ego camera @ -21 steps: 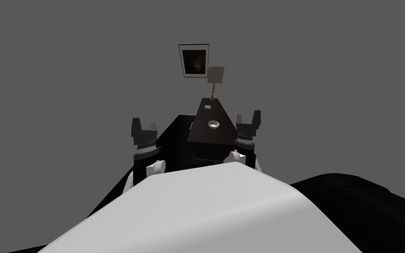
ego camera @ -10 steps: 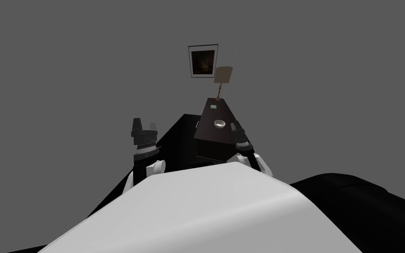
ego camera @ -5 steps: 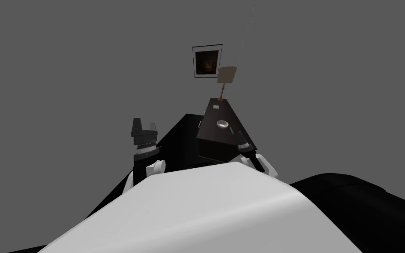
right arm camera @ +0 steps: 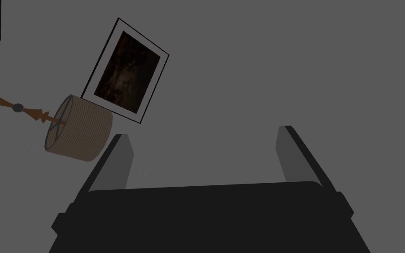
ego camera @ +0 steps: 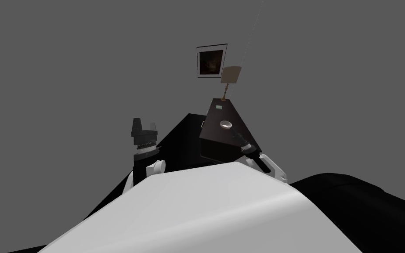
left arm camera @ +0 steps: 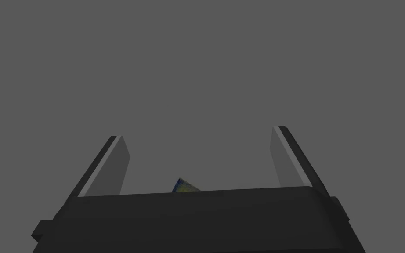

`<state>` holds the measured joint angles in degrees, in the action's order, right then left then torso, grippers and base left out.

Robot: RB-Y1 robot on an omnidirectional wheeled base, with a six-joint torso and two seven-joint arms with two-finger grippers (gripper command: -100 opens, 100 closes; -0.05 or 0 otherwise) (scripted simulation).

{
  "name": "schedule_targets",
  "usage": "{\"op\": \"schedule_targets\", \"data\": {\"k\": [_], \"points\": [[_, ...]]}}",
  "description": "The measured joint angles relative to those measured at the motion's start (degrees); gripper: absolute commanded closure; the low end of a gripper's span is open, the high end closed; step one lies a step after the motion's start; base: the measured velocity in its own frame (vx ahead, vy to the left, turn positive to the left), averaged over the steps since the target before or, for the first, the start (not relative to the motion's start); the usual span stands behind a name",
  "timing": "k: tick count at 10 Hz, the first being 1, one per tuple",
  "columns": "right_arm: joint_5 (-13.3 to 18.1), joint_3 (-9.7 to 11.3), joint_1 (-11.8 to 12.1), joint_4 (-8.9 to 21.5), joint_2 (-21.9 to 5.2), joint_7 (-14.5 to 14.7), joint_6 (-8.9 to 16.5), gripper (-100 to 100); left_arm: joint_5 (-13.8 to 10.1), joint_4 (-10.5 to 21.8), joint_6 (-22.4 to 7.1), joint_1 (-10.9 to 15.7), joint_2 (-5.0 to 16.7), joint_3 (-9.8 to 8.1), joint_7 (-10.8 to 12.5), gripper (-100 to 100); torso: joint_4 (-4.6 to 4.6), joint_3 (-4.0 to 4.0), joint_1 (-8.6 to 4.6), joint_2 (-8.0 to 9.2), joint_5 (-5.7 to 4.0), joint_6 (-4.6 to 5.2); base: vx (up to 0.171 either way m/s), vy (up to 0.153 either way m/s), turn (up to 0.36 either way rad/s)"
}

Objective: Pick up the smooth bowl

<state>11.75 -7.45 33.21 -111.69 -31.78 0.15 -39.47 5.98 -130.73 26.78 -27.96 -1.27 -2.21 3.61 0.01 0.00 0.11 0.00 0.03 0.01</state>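
The smooth bowl (ego camera: 226,125), small and pale, sits on the top of a dark cabinet (ego camera: 217,116), toward its near right side. My right gripper (ego camera: 236,134) lies low at the cabinet's near right edge, just short of the bowl and pointing at it. In the right wrist view the right gripper (right arm camera: 204,131) stands open with nothing between its fingers. My left gripper (ego camera: 144,124) is held upright well to the left of the cabinet. The left wrist view shows the left gripper (left arm camera: 198,131) open and empty.
At the cabinet's far end stand a table lamp (ego camera: 231,75) and a small green item (ego camera: 218,106). A framed picture (ego camera: 211,60) hangs on the grey wall behind. A low black mass (ego camera: 179,136) adjoins the cabinet's left side. A black area (ego camera: 364,211) spreads at lower right.
My right gripper has tipped over from upright beside the cabinet and reached in toward the bowl. The head camera has swung, so the cabinet sits further right. The left arm has not moved.
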Motion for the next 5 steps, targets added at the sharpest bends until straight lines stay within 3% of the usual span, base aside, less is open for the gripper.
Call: {"op": "schedule_targets", "data": {"k": [5], "points": [[3.24, -0.92, 0.73, 5.31, -8.36, -0.04, 0.45, -100, 0.0, 0.0, 0.0, 0.0, 0.0, 0.0, 0.0, 0, 0.0, 0.0, 0.03, -0.01, 0.01, -0.01, 0.005, 0.042, 0.083]]}}
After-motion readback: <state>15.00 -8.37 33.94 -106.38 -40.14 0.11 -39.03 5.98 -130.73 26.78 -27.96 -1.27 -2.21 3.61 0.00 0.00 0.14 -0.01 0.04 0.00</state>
